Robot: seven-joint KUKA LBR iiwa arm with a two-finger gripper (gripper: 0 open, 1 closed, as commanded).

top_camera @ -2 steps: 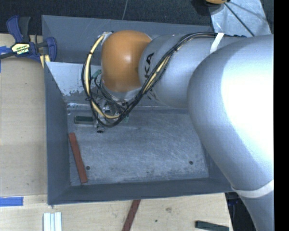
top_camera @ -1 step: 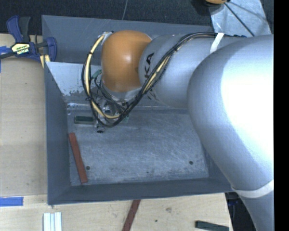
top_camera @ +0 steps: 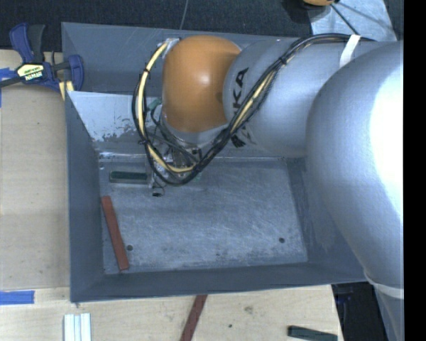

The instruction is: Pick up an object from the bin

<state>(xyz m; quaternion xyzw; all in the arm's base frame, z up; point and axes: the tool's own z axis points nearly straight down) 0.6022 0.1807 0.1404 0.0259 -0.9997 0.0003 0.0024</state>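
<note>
Jaws of mine sit tucked under my orange cover, low over the back left of the bin's floor, and I cannot tell whether they stand wide or narrow. A small dark tip pokes out beneath the looped yellow and black cables that wrap round my wrist. Just beside that tip, on the view's left, a dark green bar lies flat on the floor, close under the back wall and running along it. Whether I touch its near end I cannot tell; nothing shows between my jaws.

My wrist points steeply down. Behind it my silver arm slants up and away to the view's right, passing over the back right corner and the right wall of the bin.

A reddish-brown stick lies along the left edge of the floor and runs down to the front left corner, apart from the green bar. From my wrist forward and to the right the scuffed grey floor is bare as far as the sloping walls.

On my arm, just behind the orange cover, I can read the black letters "KA"; cables hide the rest of the word
</note>
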